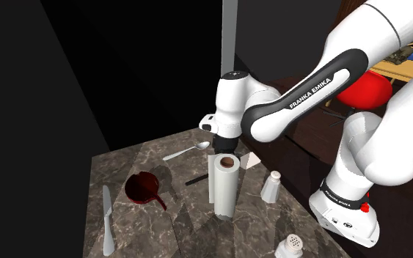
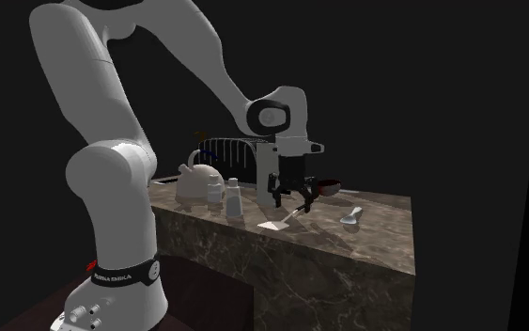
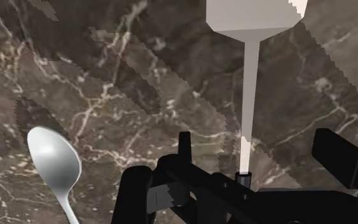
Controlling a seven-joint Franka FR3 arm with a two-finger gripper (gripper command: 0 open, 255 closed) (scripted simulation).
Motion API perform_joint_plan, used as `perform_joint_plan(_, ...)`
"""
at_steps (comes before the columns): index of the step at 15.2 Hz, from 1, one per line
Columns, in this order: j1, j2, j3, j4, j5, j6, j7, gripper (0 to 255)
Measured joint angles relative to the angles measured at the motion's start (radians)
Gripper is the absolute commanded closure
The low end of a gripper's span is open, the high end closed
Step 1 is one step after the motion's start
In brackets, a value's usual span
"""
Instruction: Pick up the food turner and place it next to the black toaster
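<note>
Closest to the wrist camera stand the two black fingers point(image 3: 135, 191) of the tool point(image 2: 291, 200), spread apart. The food turner point(image 3: 248, 95) has the near end of its pale shaft between them, and I cannot see that either finger touches it. Below is a tabletop point(image 1: 124, 165) of dark brown marble with light veins. Around it is mostly a black area; beyond the arm point(image 1: 307, 91) the shoulder view shows a red round object point(image 1: 364, 91) and some wooden furniture.

A white paper roll point(image 1: 224, 187) stands upright on the tabletop, and the tool hangs just behind its top. The turner seems to lie flat just behind this roll, with its long axis crossing behind it. In the shoulder view the flat light blade comes out at the roll's right and the black handle at its left. A spoon point(image 1: 186, 152) lies near the roll, beyond the handle, and a dark red pan point(image 1: 144, 189) lies to the roll's left.
</note>
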Motion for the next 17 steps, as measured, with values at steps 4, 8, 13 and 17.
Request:
perform_joint_plan(4,0.0,0.007,0.001,0.0,0.0,0.008,0.001,0)
perform_joint_plan(8,0.0,0.008,0.001,0.0,0.0,0.008,0.001,255)
perform_joint_plan(13,0.0,0.008,0.001,0.0,0.0,0.008,0.001,255)
perform_joint_plan(17,0.0,0.004,0.001,0.003,-0.001,0.001,0.002,255)
